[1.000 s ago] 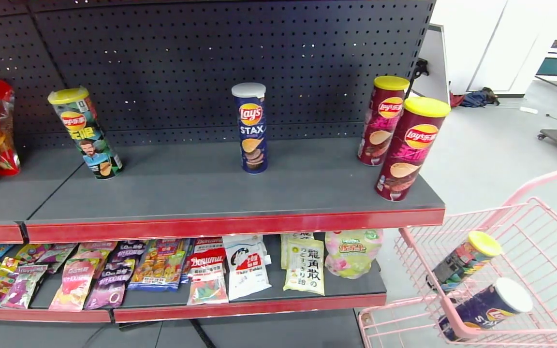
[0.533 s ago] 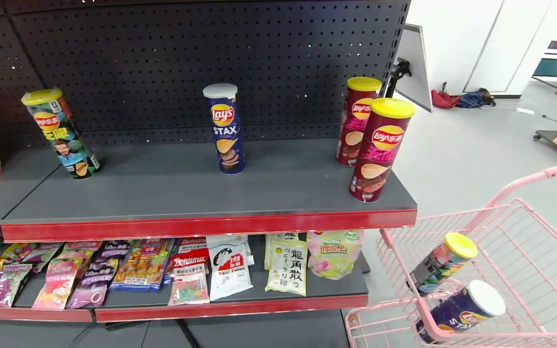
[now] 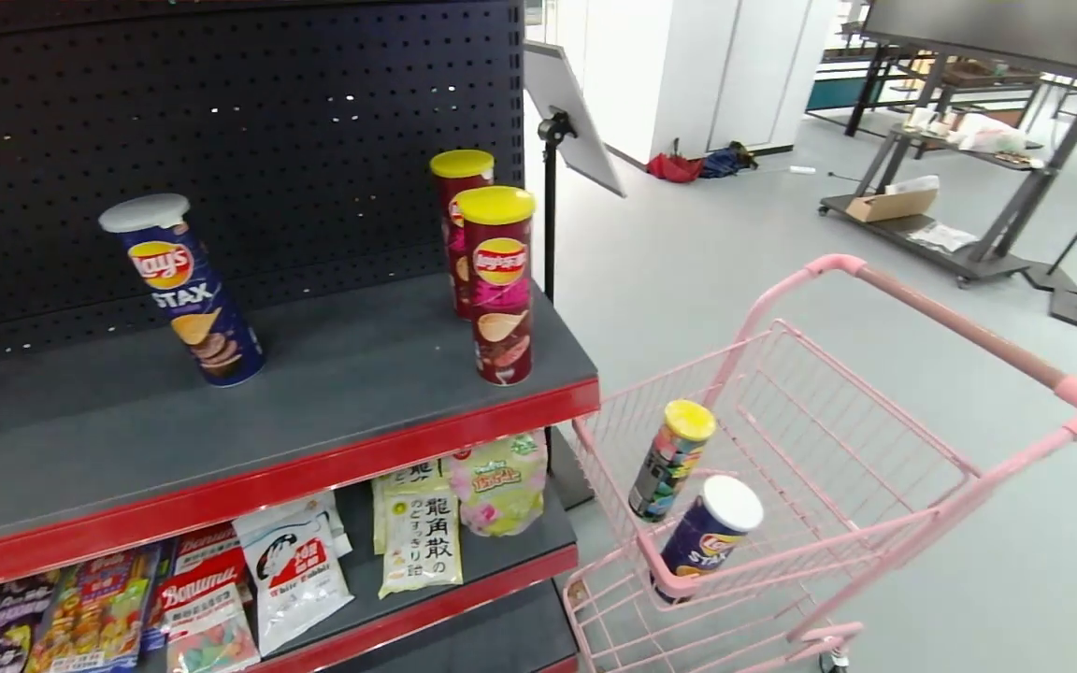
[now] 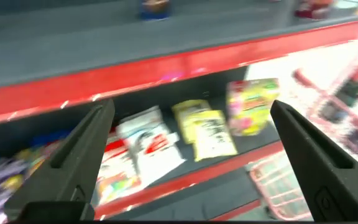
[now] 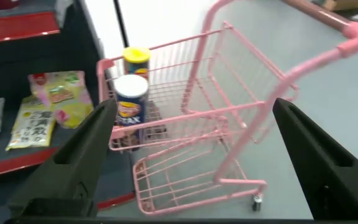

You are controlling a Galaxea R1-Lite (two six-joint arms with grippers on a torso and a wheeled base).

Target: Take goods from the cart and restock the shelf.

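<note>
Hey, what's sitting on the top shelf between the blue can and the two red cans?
Nothing. In the head view, the stretch of shelf between the blue can and the red cans is bare.

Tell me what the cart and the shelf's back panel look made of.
Cart: likely metal wire with a glossy pink coating; thin rods form its grid. Back panel: probably dark painted sheet metal, matte; rows of punched holes.
</note>
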